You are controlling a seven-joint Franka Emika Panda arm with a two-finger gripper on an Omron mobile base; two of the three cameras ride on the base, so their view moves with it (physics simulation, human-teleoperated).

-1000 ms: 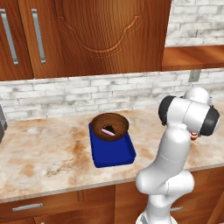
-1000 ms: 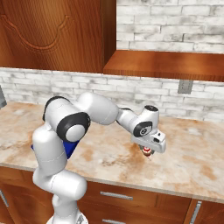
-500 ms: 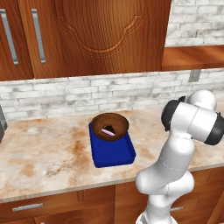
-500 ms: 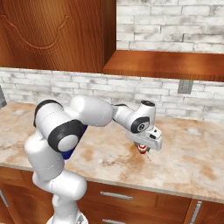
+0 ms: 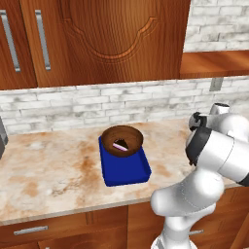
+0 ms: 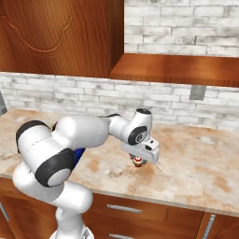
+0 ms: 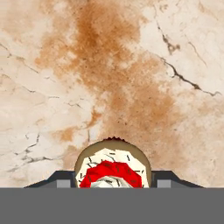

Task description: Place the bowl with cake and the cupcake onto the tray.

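The dark-brown bowl with cake (image 5: 121,140) sits on the far end of the deep-blue tray (image 5: 127,172), at the middle of the counter in the left base view. In the right base view a sliver of the tray (image 6: 78,154) shows behind my arm. To its right, my gripper (image 6: 138,158) points down over the counter, shut on the cupcake (image 6: 137,162). In the hand view the cupcake (image 7: 113,168), white frosting with a red top, sits between my fingertips (image 7: 168,181), with the marble counter beyond it.
A brick backsplash with a wall outlet (image 6: 197,92) backs the marble counter (image 6: 200,163). Wooden cabinets (image 5: 97,39) and a wooden shelf (image 6: 177,70) hang above. A grey appliance edge (image 5: 2,141) stands at the far left.
My gripper has moved left along the counter toward the tray, carrying the cupcake with it. The bowl and tray have not moved.
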